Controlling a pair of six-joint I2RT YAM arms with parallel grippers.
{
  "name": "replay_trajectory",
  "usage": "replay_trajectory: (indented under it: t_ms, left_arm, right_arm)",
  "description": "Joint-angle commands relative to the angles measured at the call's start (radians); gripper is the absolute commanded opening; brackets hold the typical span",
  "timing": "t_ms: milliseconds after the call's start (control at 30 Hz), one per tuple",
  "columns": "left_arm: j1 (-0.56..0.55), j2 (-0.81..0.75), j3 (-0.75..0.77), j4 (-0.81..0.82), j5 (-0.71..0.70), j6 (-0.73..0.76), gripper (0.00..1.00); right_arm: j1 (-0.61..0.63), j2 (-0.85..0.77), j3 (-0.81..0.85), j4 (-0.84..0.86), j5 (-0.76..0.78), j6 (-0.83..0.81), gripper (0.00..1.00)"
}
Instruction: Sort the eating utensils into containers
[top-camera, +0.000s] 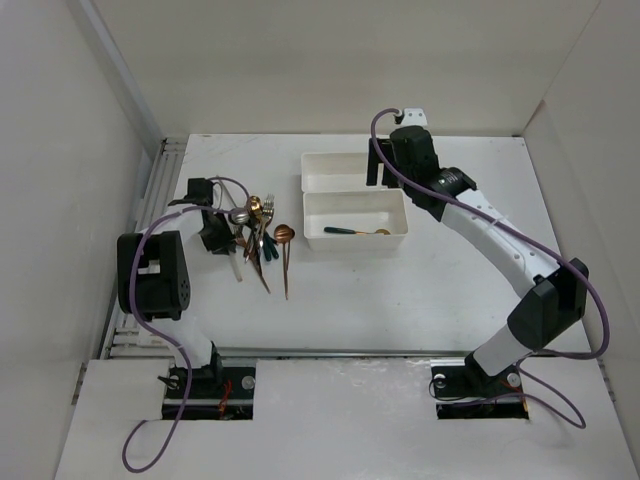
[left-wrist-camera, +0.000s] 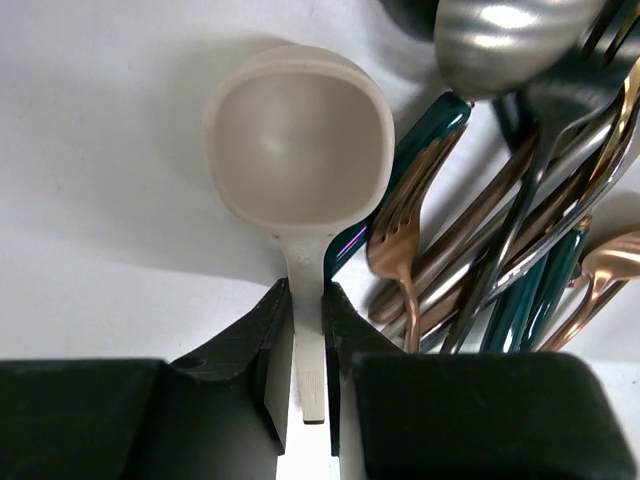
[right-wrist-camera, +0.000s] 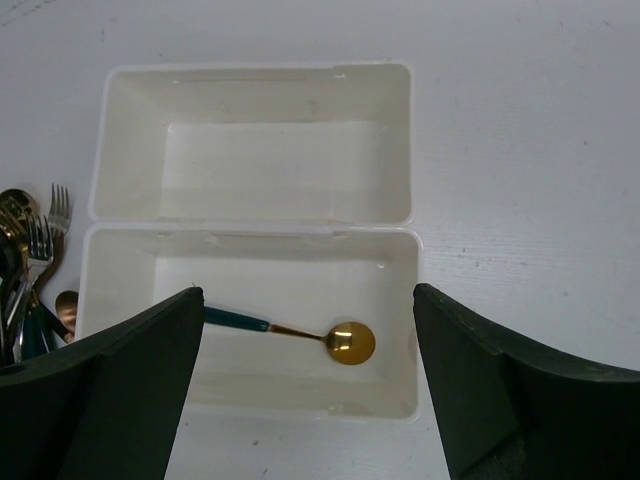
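Pale spoon (left-wrist-camera: 296, 150): handle clenched in your left gripper (left-wrist-camera: 308, 335), bowl beside the utensil heap (top-camera: 262, 235) on the table (top-camera: 400, 290). Gold spoon (right-wrist-camera: 350, 342): inside the nearer bin (right-wrist-camera: 300, 412), beneath your right gripper (right-wrist-camera: 308, 300), jaws spread.

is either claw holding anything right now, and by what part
The left claw grips the pale white spoon by its handle, just below the bowl. The right claw is open and holds nothing.
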Motion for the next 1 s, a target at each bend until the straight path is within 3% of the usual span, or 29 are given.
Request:
replay_trajectory:
  t_ms: [0, 567, 700, 833, 967]
  left_arm:
    - [0.013, -0.071, -0.006, -0.073, -0.007, -0.007, 0.00]
    - [0.023, -0.089, 0.040, -0.102, 0.092, 0.068, 0.00]
    - [0.052, -0.051, 0.030, -0.082, 0.072, 0.068, 0.00]
    - [0.061, -0.026, 0.040, -0.082, 0.072, 0.088, 0.25]
    - [0.082, -0.017, 0.050, -0.073, 0.072, 0.088, 0.28]
  right_arm:
    - [0.007, -0.025, 0.043, -0.002, 0.024, -0.002, 0.89]
    - [0.007, 0.033, 0.111, 0.017, 0.015, -0.063, 0.89]
    - [0.007, 0.033, 0.093, 0.017, -0.036, -0.063, 0.96]
    - [-0.058, 0.033, 0.053, 0.017, -0.157, -0.026, 1.00]
    - [-0.141, 0.009, -0.002, 0.026, -0.215, 0.043, 1.00]
